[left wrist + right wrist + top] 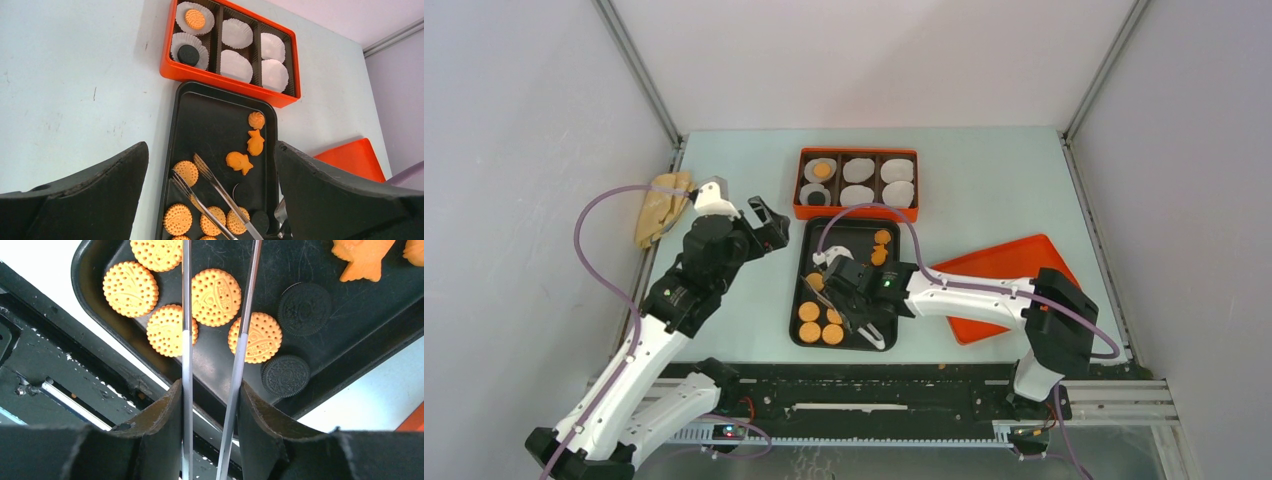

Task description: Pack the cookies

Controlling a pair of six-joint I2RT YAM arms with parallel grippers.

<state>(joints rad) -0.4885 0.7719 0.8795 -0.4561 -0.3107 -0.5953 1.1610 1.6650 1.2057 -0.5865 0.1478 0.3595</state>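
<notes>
A black tray (856, 232) holds several round orange cookies (809, 312), two dark cookies (305, 308) and a few orange shaped ones (239, 162). My right gripper (864, 300) is over the tray's near end, shut on metal tongs (245, 325). The tongs' arms stand apart above the round cookies (215, 290), and their tips sit beside one round cookie (186, 172). My left gripper (769, 225) is open and empty, raised left of the tray. The orange box (856, 152) behind the tray has white paper cups. One cup holds an orange cookie (194, 19) and one a dark cookie (188, 55).
An orange lid (1004, 280) lies on the table right of the tray, under my right arm. A tan cloth (662, 205) is bunched at the left wall. A black rail (874, 395) runs along the near edge. Walls close in the left, right and back.
</notes>
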